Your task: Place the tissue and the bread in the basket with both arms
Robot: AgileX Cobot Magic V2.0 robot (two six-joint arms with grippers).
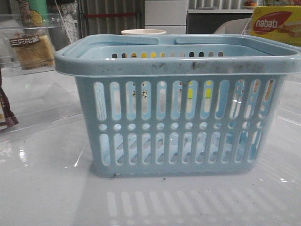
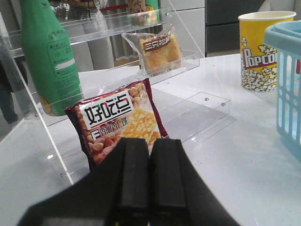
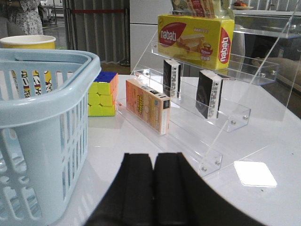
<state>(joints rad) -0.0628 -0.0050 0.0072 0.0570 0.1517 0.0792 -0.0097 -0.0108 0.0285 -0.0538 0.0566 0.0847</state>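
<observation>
With both my left claw (image 2: 149,188) and right claw (image 3: 155,193) pressed together and empty, I should spread the left one before reaching for the bread (image 2: 159,52) on the far shelf.

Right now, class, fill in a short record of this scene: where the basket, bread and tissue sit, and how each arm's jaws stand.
basket: light blue basket at table centre, nothing visible inside
bread: bagged bread on the clear shelf on the left
tissue: two small black-and-white packs upright on the right-hand clear stand
left gripper: jaws shut, holding nothing
right gripper: jaws shut, holding nothing
task progress: neither item in the basket yet
</observation>
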